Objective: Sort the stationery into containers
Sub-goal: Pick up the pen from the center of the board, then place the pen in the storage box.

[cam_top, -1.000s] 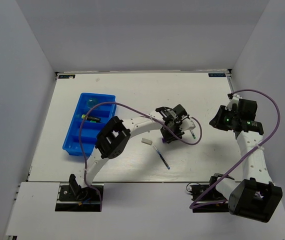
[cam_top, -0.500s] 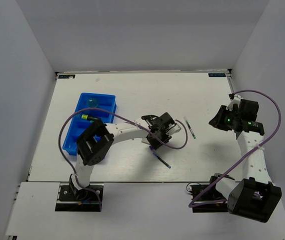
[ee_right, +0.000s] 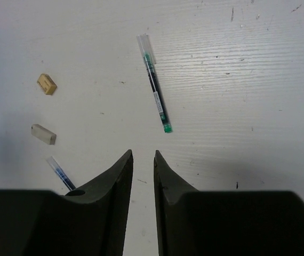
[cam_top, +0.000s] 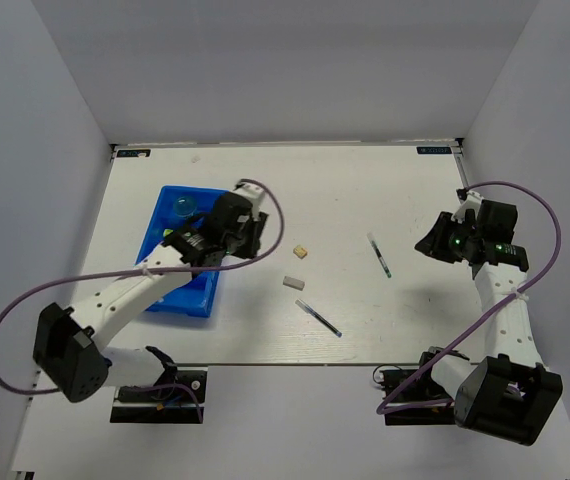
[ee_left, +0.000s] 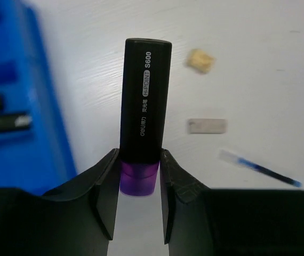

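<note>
Left gripper (ee_left: 140, 162) clamped on purple-capped highlighter (ee_left: 144, 96); arm swung from mid-surface (ee_left: 258, 64) to blue tray (ee_left: 42, 122), now at gripper's left. Drop likely next. Right gripper (ee_right: 143, 160) narrowly apart, empty; green pen (ee_right: 155, 88) ahead.

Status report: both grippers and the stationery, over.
Left gripper shut on black purple-capped highlighter, beside bright-blue plastic tray. Right gripper slightly open, empty. No obstruction seen.

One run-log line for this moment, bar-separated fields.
left pincer: grips purple-capped highlighter at blue tray | right pincer: empty | table: beige eraser, white eraser, blue pen, green-tipped pen
</note>
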